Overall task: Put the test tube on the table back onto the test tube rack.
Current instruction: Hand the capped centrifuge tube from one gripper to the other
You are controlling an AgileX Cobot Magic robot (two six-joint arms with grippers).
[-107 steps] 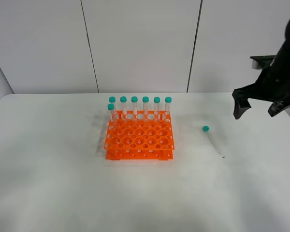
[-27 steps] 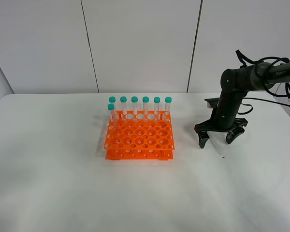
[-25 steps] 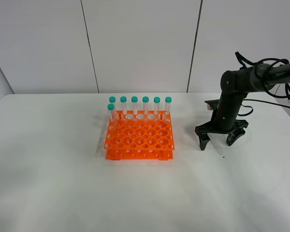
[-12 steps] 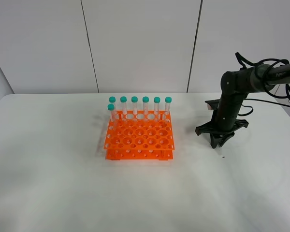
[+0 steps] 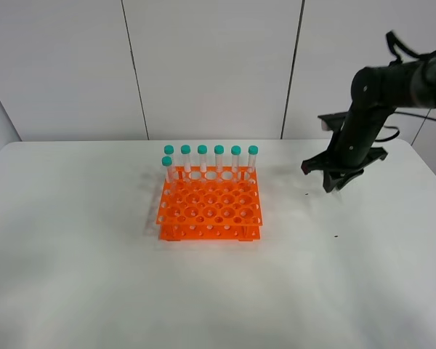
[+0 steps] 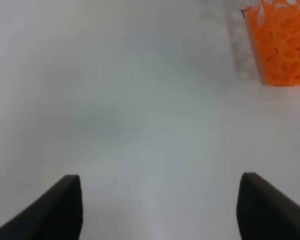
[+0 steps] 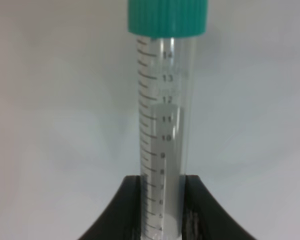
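Observation:
The test tube [image 7: 162, 125], clear with a teal-green cap [image 7: 167, 17] and printed scale marks, is clamped between my right gripper's [image 7: 162, 215] black fingers. In the exterior view my right gripper [image 5: 338, 178] hangs above the white table [image 5: 94, 276], to the right of the orange test tube rack [image 5: 209, 207]; the held tube is hidden there by the fingers. Several identical capped tubes [image 5: 219, 161] stand along the rack's back. My left gripper [image 6: 160, 210] is open and empty over bare table, with a corner of the rack [image 6: 282, 45] ahead of it.
A tiny dark speck [image 5: 336, 235] lies on the table where the tube lay. A grey panelled wall [image 5: 211, 65] stands behind the table's far edge. The left arm does not show in the exterior view.
My right gripper closed on the tube lying on the table and has lifted it up and back, away from the tabletop. The rack and its tubes have not moved.

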